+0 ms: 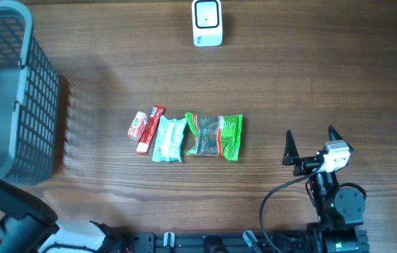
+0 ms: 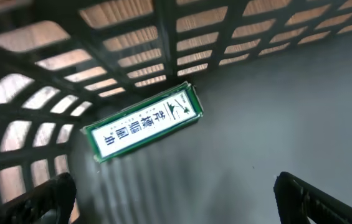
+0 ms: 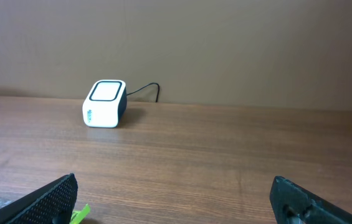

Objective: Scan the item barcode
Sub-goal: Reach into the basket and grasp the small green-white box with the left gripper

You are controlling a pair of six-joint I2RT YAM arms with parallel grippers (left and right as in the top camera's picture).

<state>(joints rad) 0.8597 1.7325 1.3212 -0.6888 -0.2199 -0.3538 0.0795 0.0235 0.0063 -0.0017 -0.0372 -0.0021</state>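
Left gripper (image 2: 176, 204) seemingly down inside grey basket (image 1: 40, 105), view tight; jaws spread wide, nothing held. Green-and-white packet (image 2: 143, 122) flat on basket floor, printed face up, clear of both fingers. Right gripper (image 1: 310, 135) spread wide and holding nothing, raised over table (image 1: 324, 70), well apart from scanner (image 1: 207, 22). Row of snack packets (image 1: 184, 135) mid-table, touching one another.
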